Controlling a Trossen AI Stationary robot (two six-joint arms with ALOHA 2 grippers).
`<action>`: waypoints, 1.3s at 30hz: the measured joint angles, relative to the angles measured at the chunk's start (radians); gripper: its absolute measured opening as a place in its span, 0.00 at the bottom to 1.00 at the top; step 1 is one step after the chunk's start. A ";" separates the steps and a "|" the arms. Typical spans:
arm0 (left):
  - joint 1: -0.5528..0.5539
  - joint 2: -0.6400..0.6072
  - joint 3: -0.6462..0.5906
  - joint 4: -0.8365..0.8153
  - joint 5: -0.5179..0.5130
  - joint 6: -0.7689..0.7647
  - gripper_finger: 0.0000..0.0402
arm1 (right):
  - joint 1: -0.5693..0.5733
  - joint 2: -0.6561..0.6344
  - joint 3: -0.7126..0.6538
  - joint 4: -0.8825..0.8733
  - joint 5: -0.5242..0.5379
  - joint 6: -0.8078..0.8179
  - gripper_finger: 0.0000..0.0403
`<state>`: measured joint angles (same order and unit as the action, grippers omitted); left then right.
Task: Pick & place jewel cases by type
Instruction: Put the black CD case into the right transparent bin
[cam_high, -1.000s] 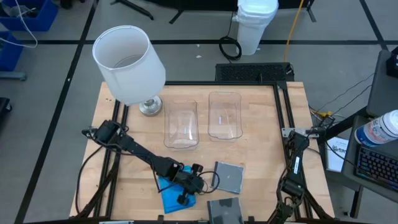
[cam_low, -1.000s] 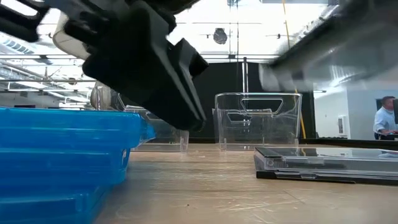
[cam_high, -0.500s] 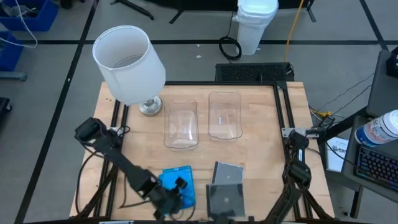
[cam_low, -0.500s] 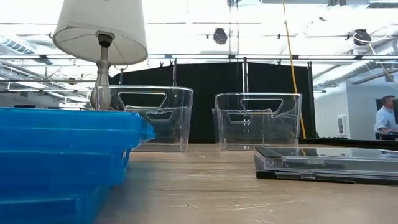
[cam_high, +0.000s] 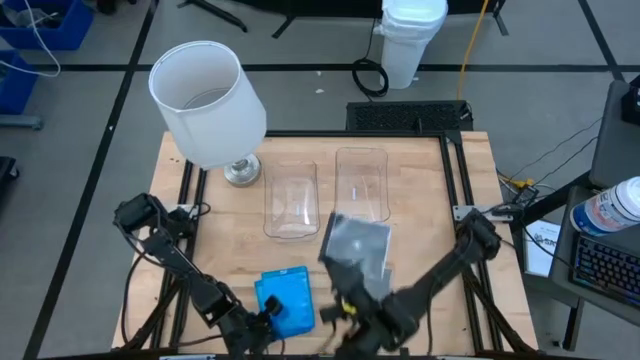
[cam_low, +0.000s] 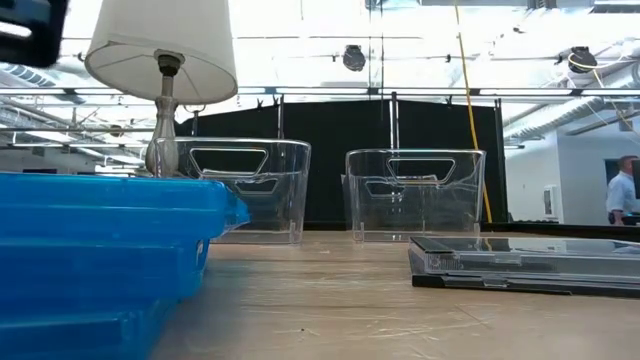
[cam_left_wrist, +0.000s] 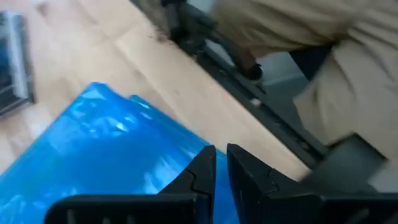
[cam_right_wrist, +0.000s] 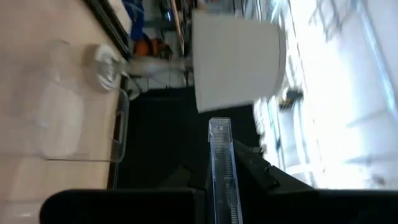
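Observation:
A stack of bright blue jewel cases (cam_high: 285, 300) lies flat near the table's near edge and fills the low view's left (cam_low: 100, 250). My left gripper (cam_left_wrist: 221, 163) is slightly open just over its near-left corner (cam_high: 258, 322); I cannot tell whether it touches. My right gripper (cam_right_wrist: 221, 171) comes in from the near side (cam_high: 358, 305), shut on a smoky grey jewel case (cam_high: 355, 245) held in the air. Another grey case (cam_low: 520, 262) lies flat on the table. My right gripper pinches the grey jewel case between its two fingers at the case's near edge (cam_right_wrist: 221, 186). The fingers come from the table's near side, pointing toward the far edge. The case is lifted clear of the table, reaches out beyond the fingertips, and shows edge-on in the wrist view.
Two clear plastic tubs (cam_high: 292, 200) (cam_high: 361, 185) stand side by side at mid-table, beyond the cases. A white-shaded lamp (cam_high: 208, 100) stands at the far left, its base (cam_high: 242, 170) by the left tub. A person (cam_low: 622, 195) shows far behind the table.
My left gripper has drawn back from over the blue cases toward the table's near-left edge, leaving the blue stack flat on the table. My right arm has swung in from the right side, and a grey case now rides in its gripper, lifted clear and carried toward the tubs.

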<state>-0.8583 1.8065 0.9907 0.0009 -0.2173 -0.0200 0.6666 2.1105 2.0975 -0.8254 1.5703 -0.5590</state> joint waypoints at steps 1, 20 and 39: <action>0.001 0.000 -0.011 0.017 -0.009 -0.001 0.12 | -0.021 -0.016 0.000 -0.014 0.000 0.041 0.07; 0.030 0.000 -0.066 0.116 -0.115 0.012 0.12 | -0.347 -0.468 -0.627 -0.145 -0.006 0.598 0.06; 0.138 -0.446 -0.067 0.206 -0.300 -0.040 0.12 | 0.067 -0.506 -0.944 1.106 -0.211 -0.485 0.06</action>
<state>-0.7199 1.3609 0.9241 0.2073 -0.5175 -0.0597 0.7333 1.6042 1.1538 0.2809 1.3592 -1.0442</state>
